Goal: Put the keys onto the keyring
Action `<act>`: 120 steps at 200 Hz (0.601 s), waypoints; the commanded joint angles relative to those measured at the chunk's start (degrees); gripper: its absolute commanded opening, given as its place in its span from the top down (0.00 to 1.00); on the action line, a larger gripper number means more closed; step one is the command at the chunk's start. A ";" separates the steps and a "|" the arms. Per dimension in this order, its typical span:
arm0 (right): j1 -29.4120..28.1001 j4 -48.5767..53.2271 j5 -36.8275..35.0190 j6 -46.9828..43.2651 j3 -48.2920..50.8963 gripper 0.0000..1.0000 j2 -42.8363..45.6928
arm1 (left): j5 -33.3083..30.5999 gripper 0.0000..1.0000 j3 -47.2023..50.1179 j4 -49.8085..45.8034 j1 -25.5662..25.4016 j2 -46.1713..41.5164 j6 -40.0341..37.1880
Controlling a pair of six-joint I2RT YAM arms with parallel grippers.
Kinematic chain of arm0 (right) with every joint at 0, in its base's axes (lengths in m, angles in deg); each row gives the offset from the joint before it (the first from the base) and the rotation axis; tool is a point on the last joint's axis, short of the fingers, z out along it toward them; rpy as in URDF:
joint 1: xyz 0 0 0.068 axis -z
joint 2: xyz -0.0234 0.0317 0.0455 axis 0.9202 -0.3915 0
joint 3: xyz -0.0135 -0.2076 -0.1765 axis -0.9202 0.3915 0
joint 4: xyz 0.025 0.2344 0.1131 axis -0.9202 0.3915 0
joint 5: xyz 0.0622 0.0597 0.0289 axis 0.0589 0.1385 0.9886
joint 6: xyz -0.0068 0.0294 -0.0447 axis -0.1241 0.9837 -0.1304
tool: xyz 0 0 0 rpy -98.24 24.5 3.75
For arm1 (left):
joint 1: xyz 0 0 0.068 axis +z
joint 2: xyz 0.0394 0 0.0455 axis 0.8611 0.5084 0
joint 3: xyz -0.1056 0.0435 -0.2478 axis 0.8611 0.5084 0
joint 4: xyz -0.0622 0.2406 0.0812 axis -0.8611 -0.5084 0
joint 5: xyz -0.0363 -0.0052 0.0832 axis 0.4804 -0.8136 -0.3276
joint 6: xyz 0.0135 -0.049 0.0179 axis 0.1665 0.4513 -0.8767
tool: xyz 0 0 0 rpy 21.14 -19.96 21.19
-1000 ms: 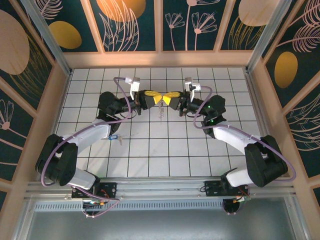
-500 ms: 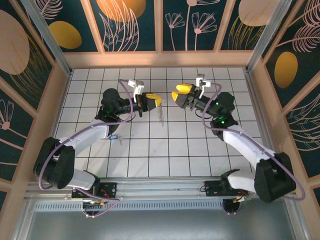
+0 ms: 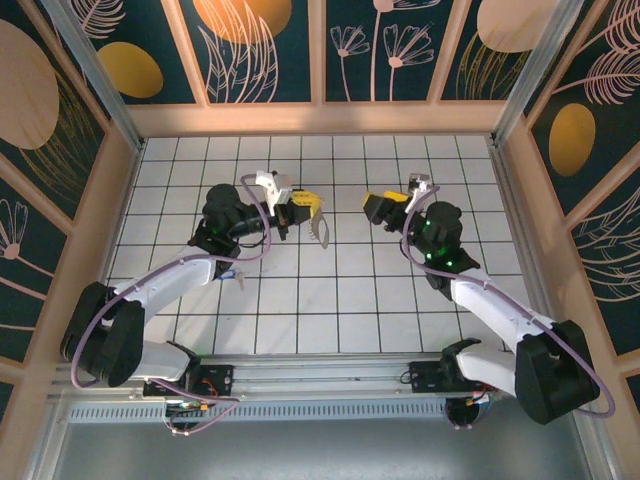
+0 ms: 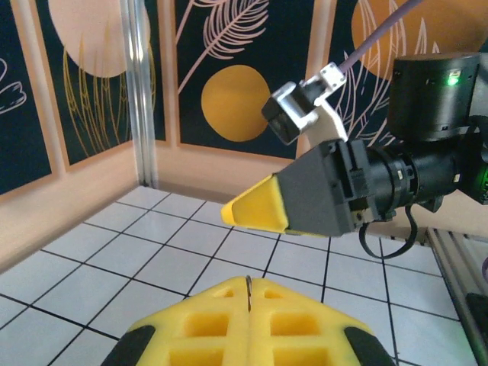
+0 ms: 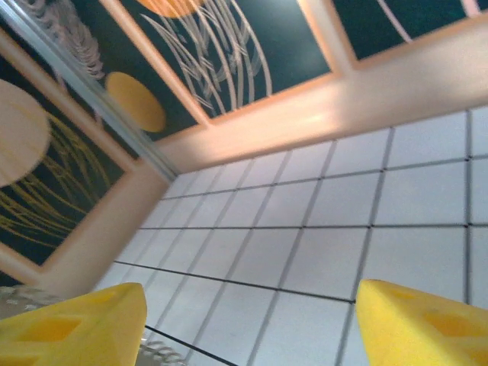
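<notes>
Top view: the left gripper (image 3: 313,208) is raised over the middle tiles (image 3: 300,300), its yellow fingers pressed together on the ring (image 3: 322,232), which hangs below the tips. The right gripper (image 3: 378,205) faces it from a little way off, spread and empty, apart from the ring. The keys (image 3: 230,275) lie on the tiles just beside the left arm (image 3: 180,272), well apart from the ring.

Left wrist view: the left fingers meet with no gap, a thin dark sliver (image 4: 248,283) nipped at their seam; what it is I cannot tell. The right gripper stands side-on beyond.

Right wrist view: the two right fingers (image 5: 76,324) are wide apart with bare tiles between. A pale coiled shape (image 5: 164,352) at the bottom edge is too blurred to name.

Judgement: the ring is presented, but no key is threaded, so the task looks early. The next move likely calls for the right gripper to close on the ring that the left one holds, and the left then to let go.
</notes>
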 commanded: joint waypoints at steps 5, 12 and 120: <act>1.22 -0.86 -0.04 -1.52 1.12 0.24 -0.10 | 0.93 1.00 1.81 7.58 -0.43 -1.14 -4.65; 1.66 -0.87 3.08 -2.63 1.07 0.24 -0.39 | 2.00 1.00 2.43 9.75 -0.43 -0.87 -4.40; 3.46 -4.64 39.76 -12.07 -0.78 0.50 1.44 | 16.86 1.00 -3.62 8.67 -0.60 4.70 7.26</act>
